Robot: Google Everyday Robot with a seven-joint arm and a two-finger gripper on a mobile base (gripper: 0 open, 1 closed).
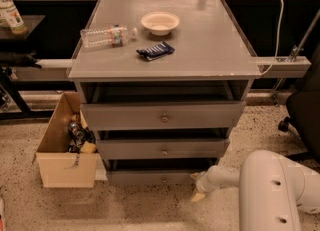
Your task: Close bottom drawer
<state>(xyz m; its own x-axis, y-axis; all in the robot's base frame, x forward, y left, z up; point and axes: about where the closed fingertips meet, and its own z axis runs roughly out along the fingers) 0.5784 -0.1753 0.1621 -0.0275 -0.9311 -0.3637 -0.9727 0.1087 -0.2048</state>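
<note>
The grey cabinet (165,50) has three wide drawers, each pulled out a little. The bottom drawer (150,177) is the lowest one, with a plain grey front and a small round knob (164,179). A dark gap shows above its front. My gripper (198,191) is low near the floor, at the right end of the bottom drawer's front, at the tip of my white arm (270,190), which reaches in from the lower right. The middle drawer (162,149) and the top drawer (162,116) sit above it.
On the cabinet top lie a white bowl (160,22), a clear plastic bottle (106,36) and a dark snack packet (155,51). An open cardboard box (67,147) with items stands on the floor at the left. A black chair (302,110) is at the right.
</note>
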